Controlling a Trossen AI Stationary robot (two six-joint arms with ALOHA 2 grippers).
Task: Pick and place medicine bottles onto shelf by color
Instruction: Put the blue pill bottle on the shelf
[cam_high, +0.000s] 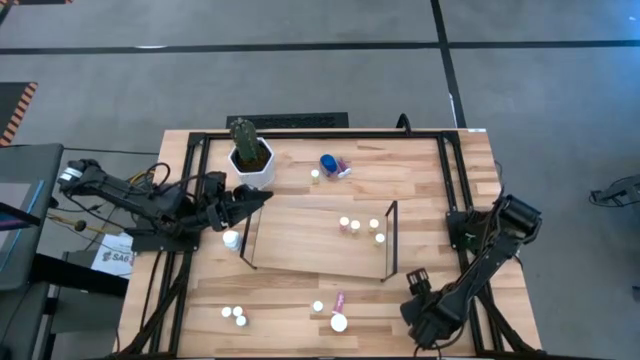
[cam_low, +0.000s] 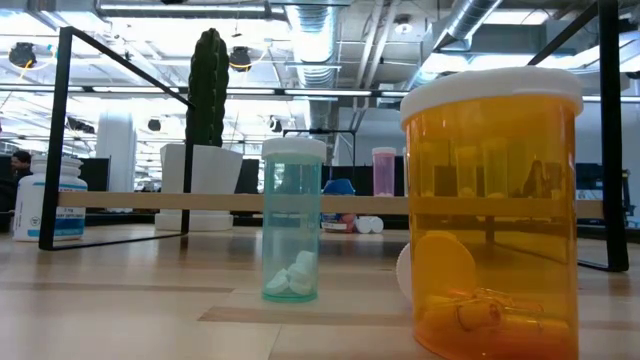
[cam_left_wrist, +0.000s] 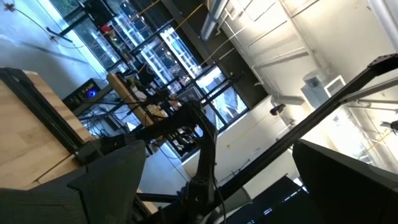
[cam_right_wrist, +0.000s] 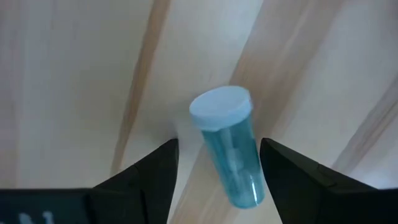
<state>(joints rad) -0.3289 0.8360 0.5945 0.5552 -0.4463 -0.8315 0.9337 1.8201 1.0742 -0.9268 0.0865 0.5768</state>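
Right claw (cam_high: 415, 290) first: from the high view we see it hanging off the shelf's (cam_high: 300, 235) front right corner. Its arm is folded back on itself from the table's right edge. We can't pick out a bottle under it from up here. The left claw (cam_high: 262, 197) reaches in level from the left on a long, low arm. Its tips are just off the shelf's back left corner, beside the cactus pot (cam_high: 250, 165). Four small bottles (cam_high: 353, 228) stand on the shelf's right half. A blue-capped bottle (cam_high: 328, 163) lies behind the shelf, and a white-capped one (cam_high: 231, 239) sits just outside its left panel. More bottles are scattered in front of the shelf.

Down at table level, neither claw shows. A teal bottle (cam_low: 292, 225) with white pills stands upright in front of the shelf (cam_low: 200, 201). A big orange bottle (cam_low: 492, 200) stands closer to us, to its right. A pink bottle (cam_low: 384, 172) stands on the shelf, and the cactus (cam_low: 207, 90) rises behind it.

From the left wrist, the left claw (cam_left_wrist: 221, 149) has its fingers spread wide with nothing between them. It is aimed up and away at the room's windows and ceiling.

From the right wrist, the right claw (cam_right_wrist: 217, 155) points down at the wooden table. Its fingers are apart and a teal bottle (cam_right_wrist: 230, 152) sits in the gap. We see wood between the bottle and one finger, while the other finger is very close. We see no clamp on it.
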